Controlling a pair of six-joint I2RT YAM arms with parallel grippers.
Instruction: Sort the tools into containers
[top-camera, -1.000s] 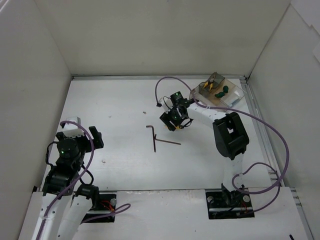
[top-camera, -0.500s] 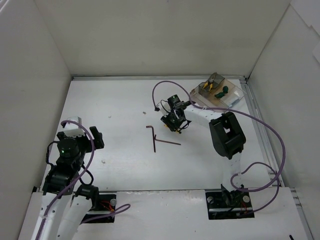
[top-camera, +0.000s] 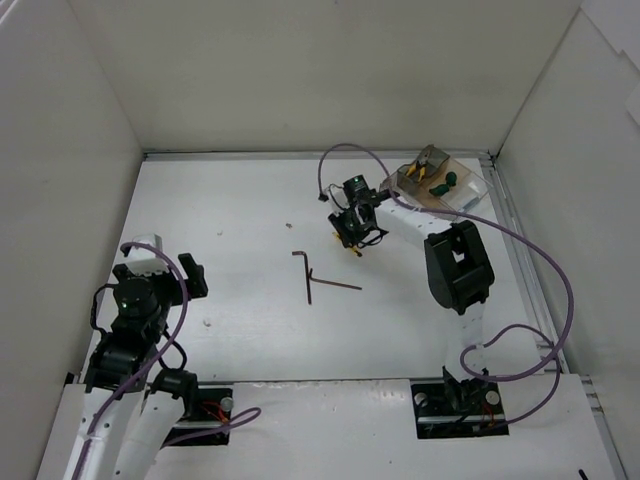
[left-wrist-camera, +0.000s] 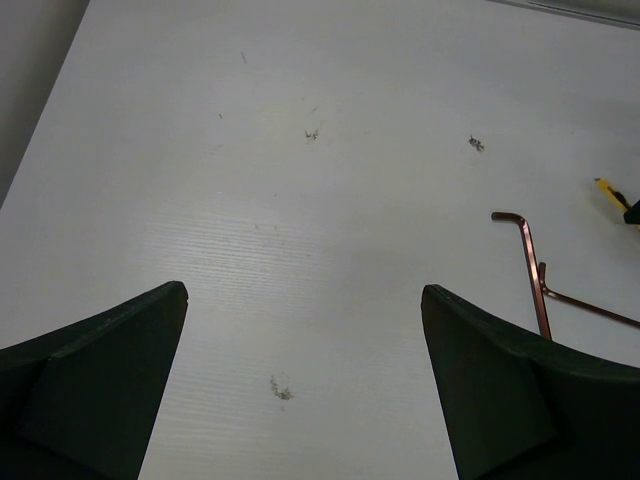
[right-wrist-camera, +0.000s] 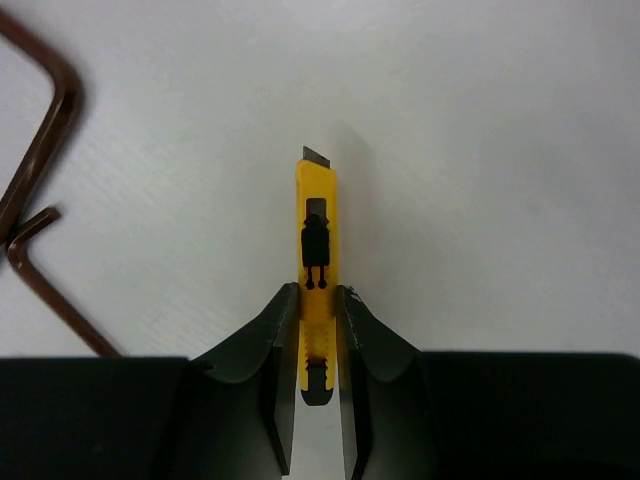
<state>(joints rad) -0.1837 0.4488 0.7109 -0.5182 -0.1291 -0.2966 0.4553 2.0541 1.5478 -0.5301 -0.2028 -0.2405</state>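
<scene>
Tools lie in two places on the white counter (top-camera: 230, 200), and one more is in a grip. The right gripper (right-wrist-camera: 318, 300) is clenched on a slim yellow plastic utility knife with a black slider (right-wrist-camera: 317, 215). Its two dark fingers (right-wrist-camera: 262, 370) press the sides of the knife's rear end. The body points straight out ahead of them, and a short grey blade tip shows at the front. From above, this gripper (top-camera: 352, 232) sits right of the counter's middle, toward the far edge. I cannot tell whether the knife touches the surface.

Two thin dark L-shaped hex keys lie near the middle of the counter. The longer one (top-camera: 307, 278) runs toward the near edge, and the shorter one (top-camera: 338, 284) branches off beside it toward the right edge.

A small clear rectangular plastic box with dividers (top-camera: 472, 196) sits in the far right corner. It holds yellow-handled pliers (top-camera: 424, 168) and a green-handled tool (top-camera: 446, 182), each in a separate compartment.

The left gripper (left-wrist-camera: 303, 300) is released, its fingers spread wide over the counter close to the left edge.
</scene>
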